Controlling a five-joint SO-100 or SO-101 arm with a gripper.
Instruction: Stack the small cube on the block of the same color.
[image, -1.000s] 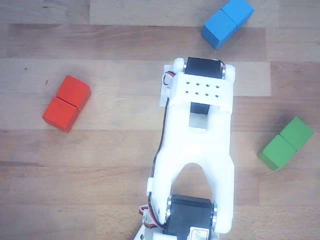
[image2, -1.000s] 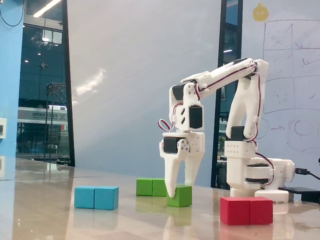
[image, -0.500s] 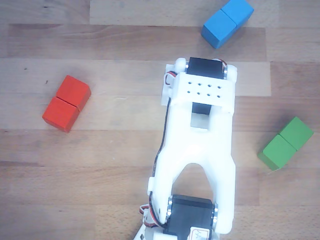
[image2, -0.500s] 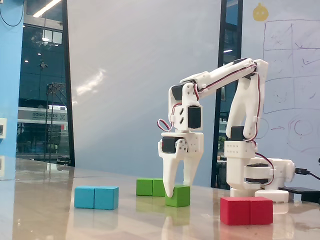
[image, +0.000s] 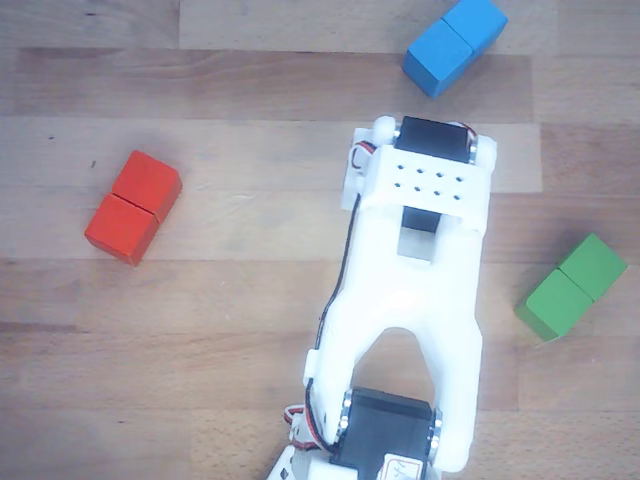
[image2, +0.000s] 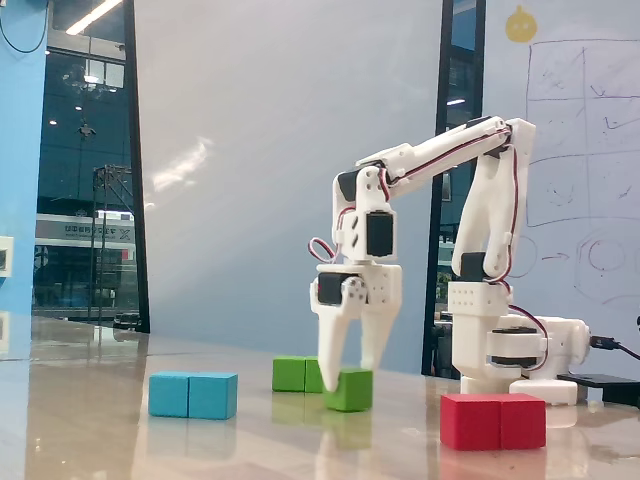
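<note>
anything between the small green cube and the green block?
Nothing visible. In the fixed view the hand straddles the small green cube on the table; the green block lies just behind-left, with no red or blue block between.

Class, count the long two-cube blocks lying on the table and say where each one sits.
3. In the other view: the red block at left, the blue block at top, the green block at right. The arm may hide more beneath it.

My other view looks straight down, close above the arm (image: 410, 300). My fixed view sits low at surface (image2: 150, 430) level, farther off, facing sideways. Both share the arm and coloured blocks.
</note>
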